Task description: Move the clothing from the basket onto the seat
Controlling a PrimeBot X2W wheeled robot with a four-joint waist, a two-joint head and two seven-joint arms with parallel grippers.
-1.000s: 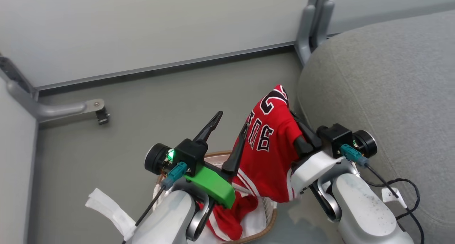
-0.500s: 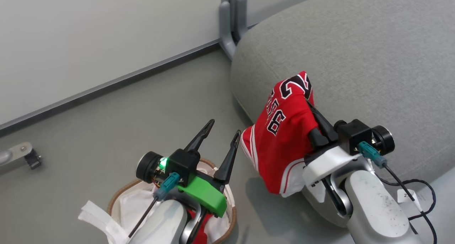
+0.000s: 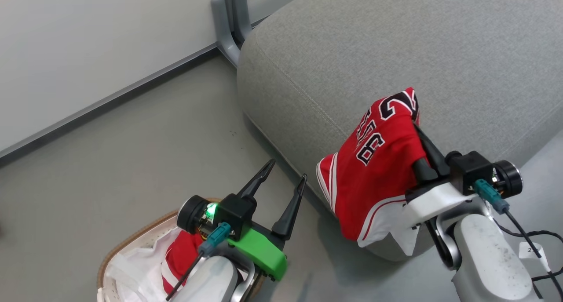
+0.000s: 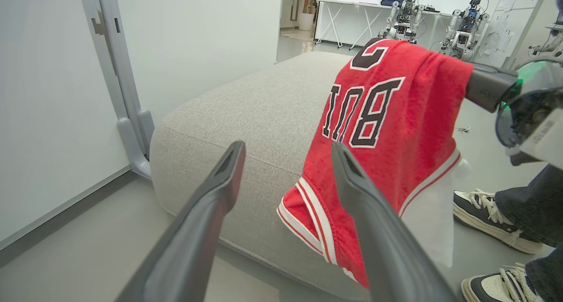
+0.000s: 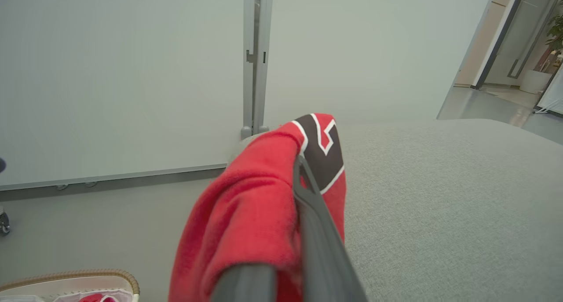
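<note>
We're mid-carry: right pincer (image 3: 418, 132) clamped on jersey (image 3: 378, 161), centre right, hanging over seat (image 3: 396, 51) edge. Left pincer (image 3: 286, 169) wide, empty. Next: reach over seat, let go. Red cloth (image 3: 180, 256), likely second garment, in basket (image 3: 132, 238), lower left.

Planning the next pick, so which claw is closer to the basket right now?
Left. The left claw hangs open right by the rim of the basket; the right claw is farther off, at the edge of the seat, shut on the jersey.
</note>
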